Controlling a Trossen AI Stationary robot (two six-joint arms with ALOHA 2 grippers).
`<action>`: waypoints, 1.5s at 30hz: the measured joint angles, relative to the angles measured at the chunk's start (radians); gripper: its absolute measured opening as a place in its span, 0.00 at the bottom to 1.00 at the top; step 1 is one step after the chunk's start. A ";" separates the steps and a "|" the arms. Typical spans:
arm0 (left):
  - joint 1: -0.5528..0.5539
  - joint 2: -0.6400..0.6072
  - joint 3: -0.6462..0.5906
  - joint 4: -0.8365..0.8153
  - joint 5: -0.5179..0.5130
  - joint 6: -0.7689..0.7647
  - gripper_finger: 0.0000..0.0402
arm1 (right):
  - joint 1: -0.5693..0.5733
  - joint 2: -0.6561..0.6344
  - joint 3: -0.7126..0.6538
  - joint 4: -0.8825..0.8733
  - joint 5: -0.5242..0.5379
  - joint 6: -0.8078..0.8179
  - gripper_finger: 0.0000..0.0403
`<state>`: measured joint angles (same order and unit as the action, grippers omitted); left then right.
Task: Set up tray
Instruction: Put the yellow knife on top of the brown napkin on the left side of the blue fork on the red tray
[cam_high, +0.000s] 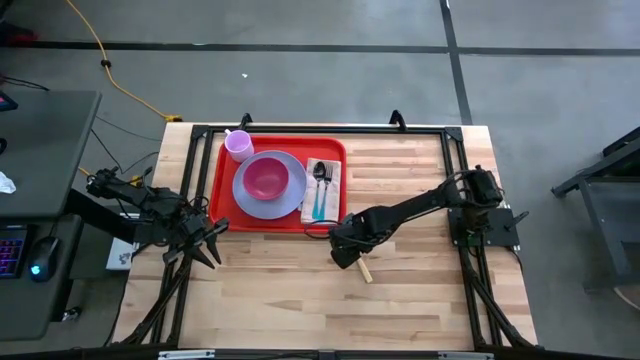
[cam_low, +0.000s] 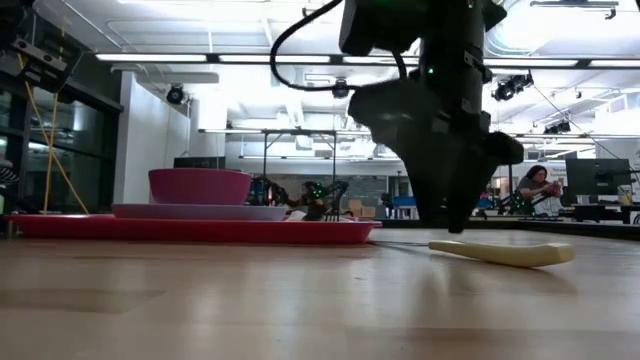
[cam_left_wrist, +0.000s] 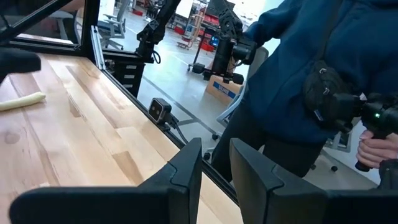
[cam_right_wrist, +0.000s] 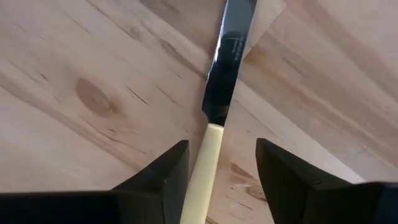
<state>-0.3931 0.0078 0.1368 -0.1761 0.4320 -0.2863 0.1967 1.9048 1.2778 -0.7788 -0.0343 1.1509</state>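
left arm (cam_high: 140, 205): black, jointed links, boxy wrist, thin black cables along it
left gripper (cam_left_wrist: 214, 165): two matte black fingers (cam_left_wrist: 186, 165), flat and angular, tapering to blunt tips
right arm (cam_high: 420, 208): black, slim forearm link, bulkier shoulder block on a square black base
right gripper (cam_right_wrist: 217, 171): two black fingers (cam_right_wrist: 163, 177), wedge-shaped with slanted inner faces
right wrist housing (cam_low: 440, 110): dark, chunky, small green light, looped black cable above
person (cam_left_wrist: 298, 68): dark blue hooded top, dark trousers, black pouch on a strap
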 joint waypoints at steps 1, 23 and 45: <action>0.000 0.000 0.000 0.000 0.000 0.001 0.29 | 0.000 0.008 0.000 0.002 -0.007 -0.005 0.41; 0.000 0.000 0.000 -0.004 -0.004 0.000 0.29 | 0.001 0.114 0.002 0.029 -0.014 -0.052 0.31; 0.000 0.000 0.000 -0.010 -0.008 0.001 0.29 | -0.011 0.117 0.002 -0.046 -0.045 0.027 0.05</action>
<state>-0.3931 0.0078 0.1368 -0.1856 0.4244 -0.2855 0.1857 2.0216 1.2800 -0.8250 -0.0792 1.1782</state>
